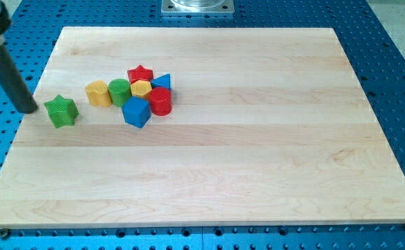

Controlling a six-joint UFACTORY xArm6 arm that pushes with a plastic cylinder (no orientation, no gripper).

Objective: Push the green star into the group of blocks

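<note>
The green star (62, 111) lies near the wooden board's (244, 153) left edge. My tip (28, 108) is just to the star's left, at the board's edge, a small gap apart. To the star's right is a tight group: a yellow block (98, 92), a green cylinder (119, 92), a blue cube (137, 111), a red cylinder (160, 101), a yellow hexagon (141, 88), a red star (140, 73) and a blue triangular block (162, 81).
The board lies on a blue perforated table (390, 42). A grey metal mount (198, 6) shows at the view's top centre. The dark rod (7, 69) rises toward the view's top left.
</note>
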